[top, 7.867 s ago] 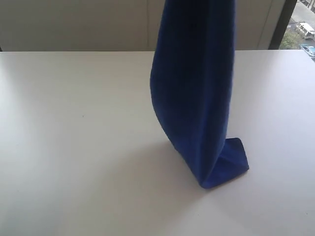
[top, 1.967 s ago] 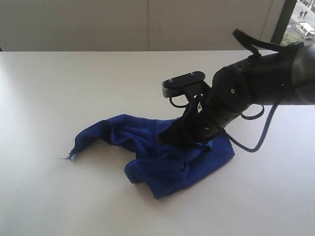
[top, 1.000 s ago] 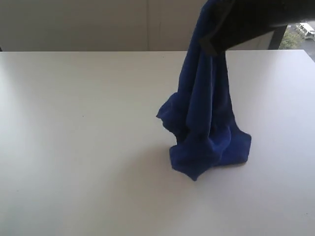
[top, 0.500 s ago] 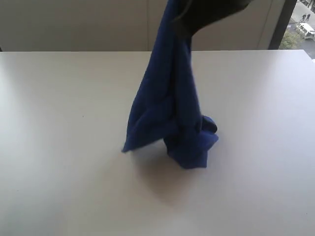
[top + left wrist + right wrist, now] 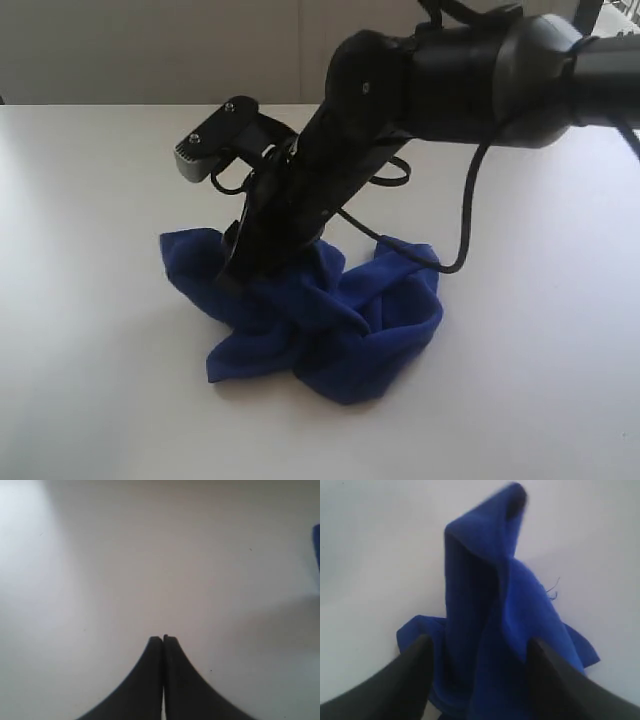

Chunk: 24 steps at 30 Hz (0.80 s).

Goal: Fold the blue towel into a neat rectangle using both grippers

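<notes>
White tabletop [image 5: 90, 200] runs bare on every side of the blue towel [image 5: 330, 310], which lies in a crumpled heap near the middle, a little towards the right arm's side. Expect it to be light, soft and limp: it will sag and bunch, not hold a line, and a pinch in the middle will likely gather several layers. No clean edge or label shows, so look for a corner; the point at the near left of the heap [image 5: 215, 370] looks the most promising.

Your right gripper [image 5: 235, 270] is above the heap's left part. Its fingers [image 5: 420, 655] stand wide apart with a raised ridge of cloth below them, not pinched. Your left gripper [image 5: 163, 639] has its fingers pressed together on nothing, over bare table, with only a sliver of blue at the edge of its view.

You have ample room to spread the cloth leftward; the far table edge [image 5: 120, 104] is well clear.
</notes>
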Tool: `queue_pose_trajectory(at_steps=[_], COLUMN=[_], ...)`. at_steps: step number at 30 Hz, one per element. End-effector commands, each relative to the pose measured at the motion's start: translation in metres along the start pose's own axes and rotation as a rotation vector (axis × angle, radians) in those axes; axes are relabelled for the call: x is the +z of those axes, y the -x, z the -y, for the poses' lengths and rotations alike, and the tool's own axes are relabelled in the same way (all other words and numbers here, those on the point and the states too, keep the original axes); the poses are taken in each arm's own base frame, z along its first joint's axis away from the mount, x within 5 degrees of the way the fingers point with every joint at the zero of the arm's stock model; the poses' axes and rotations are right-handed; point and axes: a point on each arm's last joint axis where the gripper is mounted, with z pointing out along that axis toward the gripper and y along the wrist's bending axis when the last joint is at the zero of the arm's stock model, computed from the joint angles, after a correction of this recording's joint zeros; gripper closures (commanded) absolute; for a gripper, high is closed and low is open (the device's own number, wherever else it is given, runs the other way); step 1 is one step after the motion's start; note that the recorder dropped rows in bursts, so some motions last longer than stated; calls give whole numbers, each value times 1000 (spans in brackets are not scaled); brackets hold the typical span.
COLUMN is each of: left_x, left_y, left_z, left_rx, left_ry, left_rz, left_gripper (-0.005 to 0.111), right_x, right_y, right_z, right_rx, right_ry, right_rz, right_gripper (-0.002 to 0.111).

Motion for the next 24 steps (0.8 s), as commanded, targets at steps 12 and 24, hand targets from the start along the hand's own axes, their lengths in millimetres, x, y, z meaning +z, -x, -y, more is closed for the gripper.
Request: queue_pose_trajectory(at_steps=[12, 24], left_x=[0, 0], left_y=[-1, -1], left_z=[0, 0], left_rx=[-4, -4], left_ry=[2, 2], left_rz=[2, 2], left_gripper=[107, 107], right_x=[-110, -15], right_y=[-50, -112], right_z=[93, 121], right_rx=[455, 719], right_ry=[-476, -432], right_rz=[-30, -144], right_gripper=[53, 53])
